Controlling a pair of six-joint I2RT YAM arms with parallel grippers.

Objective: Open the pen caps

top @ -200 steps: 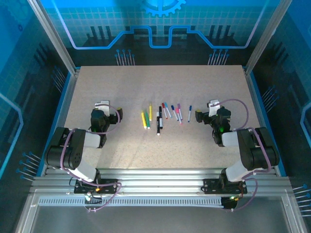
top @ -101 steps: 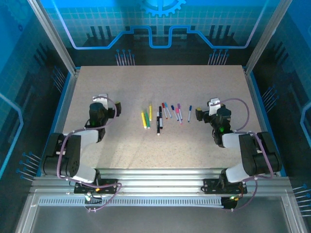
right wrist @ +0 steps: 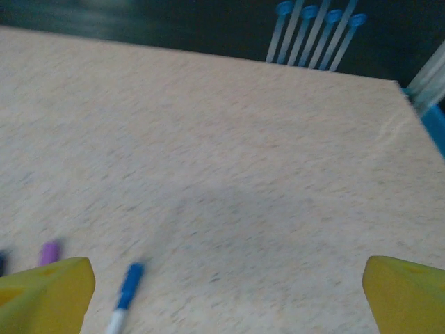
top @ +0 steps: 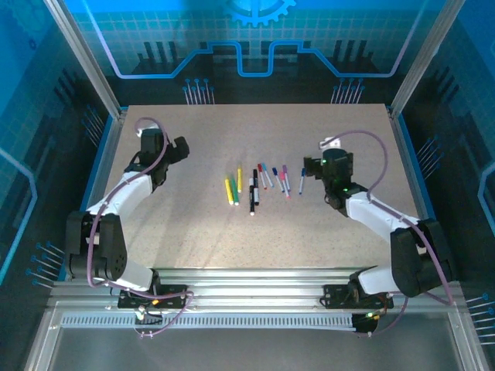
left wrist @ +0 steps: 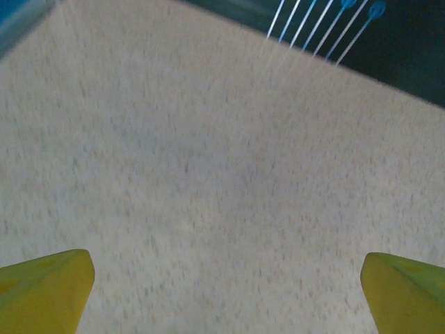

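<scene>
Pen caps sit on the pens, which lie in a loose row at mid-table. Yellow and green pens are at the left, black in the middle, then red, blue, pink and purple, with one blue pen alone at the right end.

The top view shows the whole row. It places the right gripper just right of the lone blue pen, and the left gripper well left of the row and a little farther back. It does not show how the jaws stand.

The wrist views do. Each gripper's yellow fingertips stand wide apart at the lower corners, with nothing between them.

Up close, the right gripper has a blue cap on a white barrel and a purple cap near its left fingertip. The left gripper faces bare table, with blue-tipped rods beyond the far edge.
</scene>
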